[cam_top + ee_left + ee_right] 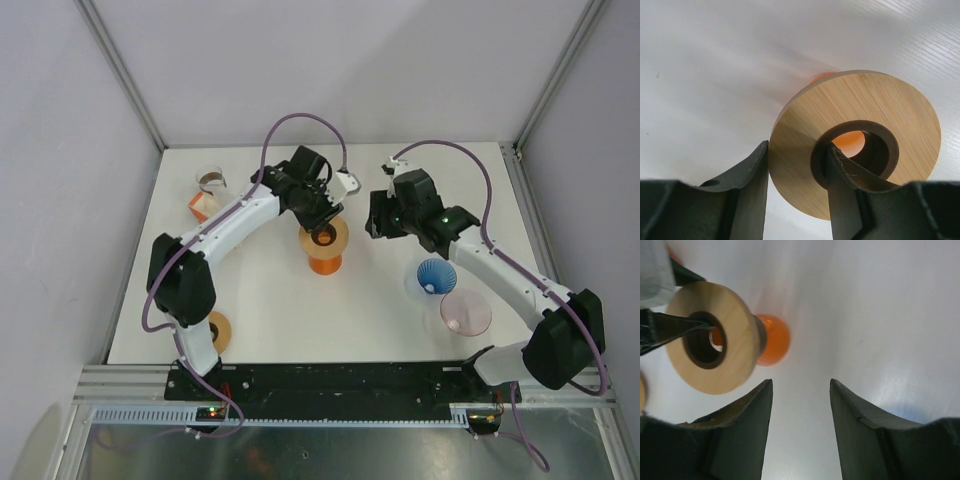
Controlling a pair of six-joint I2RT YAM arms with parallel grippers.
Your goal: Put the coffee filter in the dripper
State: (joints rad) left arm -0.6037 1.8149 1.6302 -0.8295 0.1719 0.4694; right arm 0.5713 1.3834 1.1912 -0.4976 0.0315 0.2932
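Dripper ring (855, 100) pinched by left jaws, plain only from wrist; right jaws spread empty.

No legible text, label, brand, number or sign is showing on any surface in the three views.

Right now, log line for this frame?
left gripper: shut on ring | right gripper: open, empty | ring: on orange stand | blue cone: on table
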